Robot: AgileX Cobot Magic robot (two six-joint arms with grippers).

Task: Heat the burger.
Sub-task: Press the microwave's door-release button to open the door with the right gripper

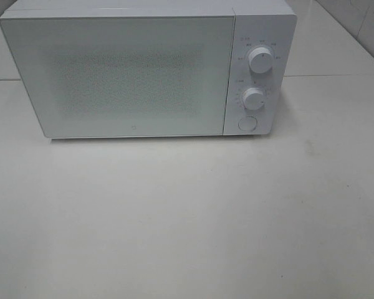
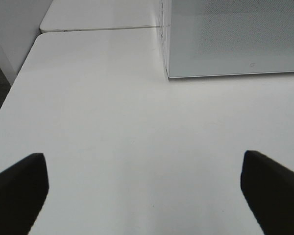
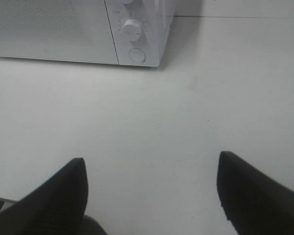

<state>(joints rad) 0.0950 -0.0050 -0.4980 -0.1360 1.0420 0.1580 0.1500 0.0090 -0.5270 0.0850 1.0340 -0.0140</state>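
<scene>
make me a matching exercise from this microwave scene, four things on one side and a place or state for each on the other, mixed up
1 microwave door
2 upper knob
3 round button
4 left gripper

a open and empty
b shut
c at the bottom of the control panel
d at the top of the control panel

Pairs: 1-b, 2-d, 3-c, 4-a

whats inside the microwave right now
The microwave is shut; its dotted door shows only pale haze. Whatever is inside is hidden, and no burger shows in any view.
</scene>
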